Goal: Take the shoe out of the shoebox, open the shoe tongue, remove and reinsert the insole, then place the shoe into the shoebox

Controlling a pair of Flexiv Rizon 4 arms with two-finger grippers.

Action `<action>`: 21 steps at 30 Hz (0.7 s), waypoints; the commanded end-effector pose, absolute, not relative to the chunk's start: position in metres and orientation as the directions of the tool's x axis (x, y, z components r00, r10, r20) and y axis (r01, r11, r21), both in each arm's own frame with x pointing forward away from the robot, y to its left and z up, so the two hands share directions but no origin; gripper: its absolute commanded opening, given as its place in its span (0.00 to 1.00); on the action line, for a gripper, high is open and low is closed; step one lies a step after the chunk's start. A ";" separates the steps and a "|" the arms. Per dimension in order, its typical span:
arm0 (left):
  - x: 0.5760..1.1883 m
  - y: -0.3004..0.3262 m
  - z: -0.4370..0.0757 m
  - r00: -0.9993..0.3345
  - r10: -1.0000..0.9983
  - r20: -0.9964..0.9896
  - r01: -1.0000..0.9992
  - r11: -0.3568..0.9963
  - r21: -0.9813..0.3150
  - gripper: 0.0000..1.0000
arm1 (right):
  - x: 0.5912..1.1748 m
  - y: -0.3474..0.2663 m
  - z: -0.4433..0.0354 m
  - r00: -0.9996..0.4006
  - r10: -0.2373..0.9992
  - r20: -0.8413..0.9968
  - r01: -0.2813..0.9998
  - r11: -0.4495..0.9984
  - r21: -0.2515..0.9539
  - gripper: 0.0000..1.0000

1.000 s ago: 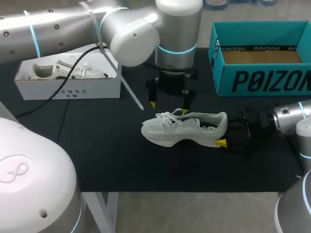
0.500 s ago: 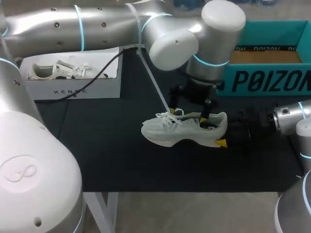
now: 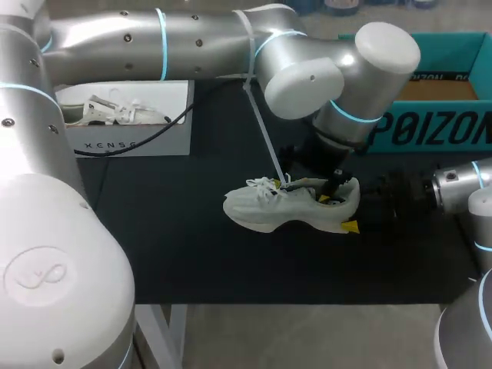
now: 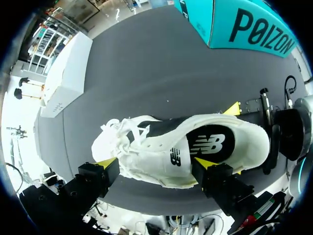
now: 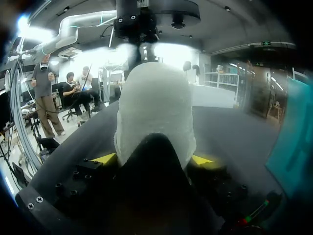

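Observation:
A white shoe [image 3: 288, 206] stands upright on the black mat, toe toward the left. My right gripper [image 3: 357, 209] is shut on its heel [image 5: 154, 107], a yellow tip on either side. My left arm comes across from the left, and its gripper [image 3: 315, 188] hangs just over the shoe's collar. In the left wrist view that gripper [image 4: 155, 162] stands open, its tips spread along the shoe [image 4: 156, 152] near the laces and at the opening, where the black insole [image 4: 210, 144] shows. The teal shoebox [image 3: 430, 131] stands open at the back right.
A white box [image 3: 127, 127] holding another white shoe sits at the back left. My left arm's links span the space above the table's back half. The teal shoebox [image 4: 244, 27] is close behind the gripped shoe.
My left gripper swung right and came down from behind the shoe's laces to over its collar. The shoe and my right gripper stayed put.

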State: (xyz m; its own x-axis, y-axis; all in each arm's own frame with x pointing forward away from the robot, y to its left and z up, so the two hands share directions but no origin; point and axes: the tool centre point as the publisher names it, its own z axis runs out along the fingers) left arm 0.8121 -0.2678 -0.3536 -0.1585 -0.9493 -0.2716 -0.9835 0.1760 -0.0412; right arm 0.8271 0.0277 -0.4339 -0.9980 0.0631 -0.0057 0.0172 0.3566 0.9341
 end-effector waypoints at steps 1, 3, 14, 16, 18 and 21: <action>0.810 -0.269 -0.357 -0.146 -0.946 -0.289 -0.985 0.165 -0.043 1.00 | 0.828 0.031 -0.440 -0.998 0.065 -0.005 0.019 0.358 0.934 0.00; 0.808 -0.266 -0.358 -0.137 -0.947 -0.289 -0.987 0.156 -0.041 1.00 | 0.828 0.031 -0.440 -0.998 0.065 -0.005 0.019 0.358 0.934 0.00; 0.813 -0.245 -0.361 -0.098 -0.947 -0.305 -0.993 0.112 -0.032 0.61 | 0.828 0.031 -0.440 -0.998 0.065 -0.005 0.019 0.358 0.934 0.00; 0.812 -0.243 -0.360 -0.091 -0.947 -0.309 -0.994 0.108 -0.036 0.26 | 0.828 0.031 -0.440 -0.998 0.065 -0.005 0.019 0.358 0.934 0.00; 0.812 -0.240 -0.359 -0.089 -0.947 -0.308 -0.994 0.106 -0.038 0.00 | 0.828 0.031 -0.440 -0.998 0.065 -0.005 0.019 0.358 0.934 0.00; 0.811 -0.238 -0.356 -0.085 -0.947 -0.309 -0.994 0.103 -0.041 0.00 | 0.828 0.031 -0.440 -0.998 0.065 -0.005 0.019 0.358 0.934 0.00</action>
State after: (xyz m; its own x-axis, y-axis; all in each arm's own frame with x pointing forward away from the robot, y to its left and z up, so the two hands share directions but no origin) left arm 0.8134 -0.2443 -0.3598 -0.0860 -0.9452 -0.3149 -0.9942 0.1020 -0.0348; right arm 0.8272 0.0280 -0.4338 -0.9980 0.0630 -0.0058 0.0171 0.3565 0.9342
